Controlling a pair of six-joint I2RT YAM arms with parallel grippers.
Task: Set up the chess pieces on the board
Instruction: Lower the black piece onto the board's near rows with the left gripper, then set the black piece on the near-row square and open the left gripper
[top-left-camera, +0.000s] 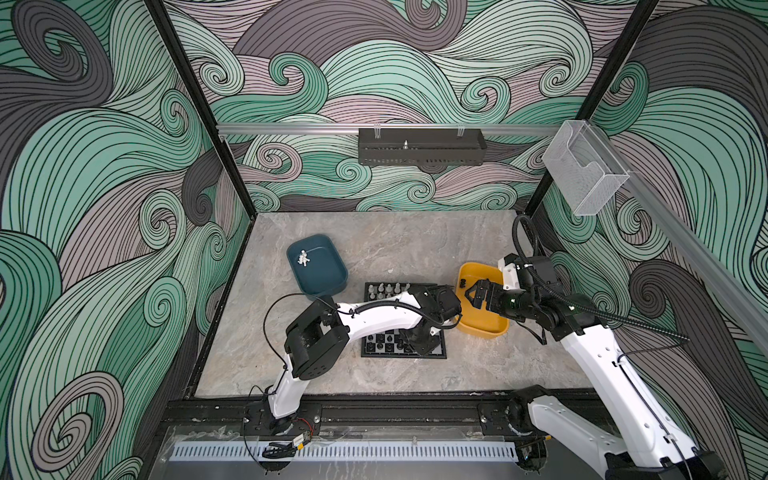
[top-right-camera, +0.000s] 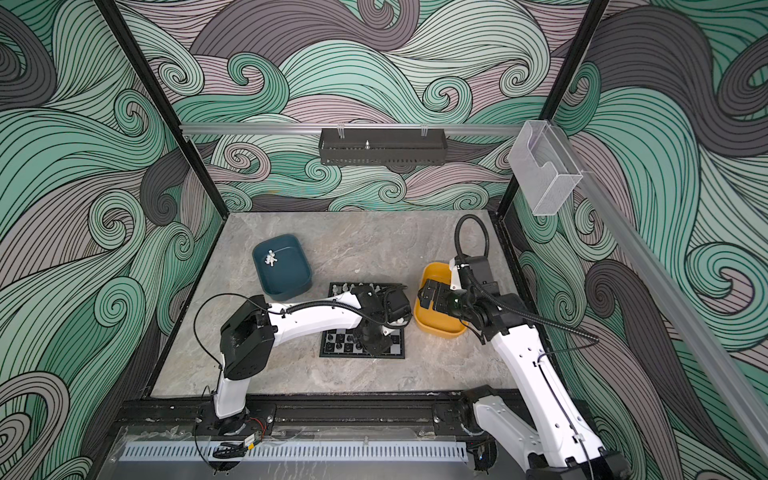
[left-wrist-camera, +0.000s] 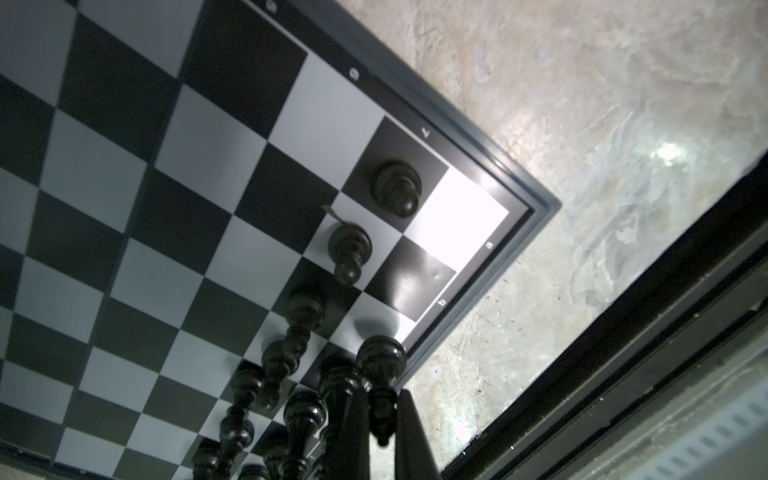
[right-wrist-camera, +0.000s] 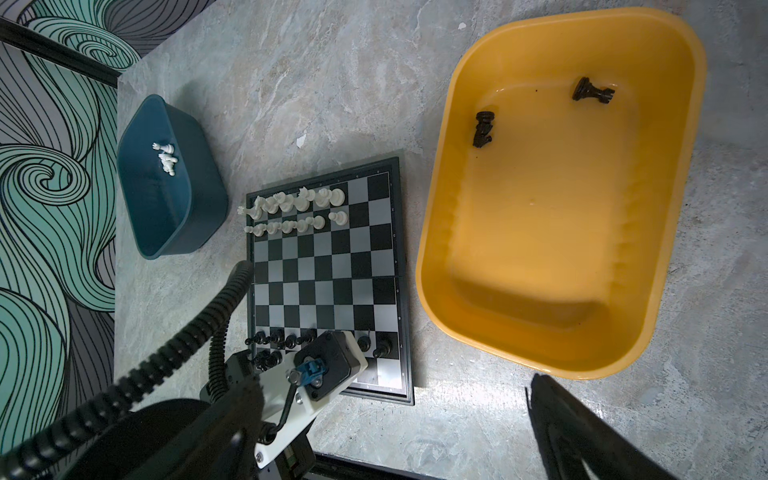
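Placement of a black chessman on its back-row square looks like the step in hand: the left pincer (left-wrist-camera: 383, 401) is clamped shut on a black piece (left-wrist-camera: 381, 357), holding it by the head with the base pointing out past the fingertips toward the board (left-wrist-camera: 95, 166). Just beyond the base lies a bare grey square with a shadow on it, close to the board's border; whether base and square already touch cannot be told. Crowded against one side of the pincer stand other black pieces (left-wrist-camera: 305, 415), so the descent should run straight along the pincer's own axis, with no sideways drift that could knock them. Further out ahead, two black pawns (left-wrist-camera: 397, 187) stand clear and pose little hazard. The base should seat flat and centred within the square, well in from the border and the desk (left-wrist-camera: 602, 124) past it. The jaws should then part only slightly and the pincer pull straight back, since so small a piece may cling to a finger and topple. The right pincer (top-left-camera: 473, 298) hangs wide open over the yellow tray (right-wrist-camera: 540, 228), with two spare black pieces (right-wrist-camera: 483, 129) lying on their sides below it.
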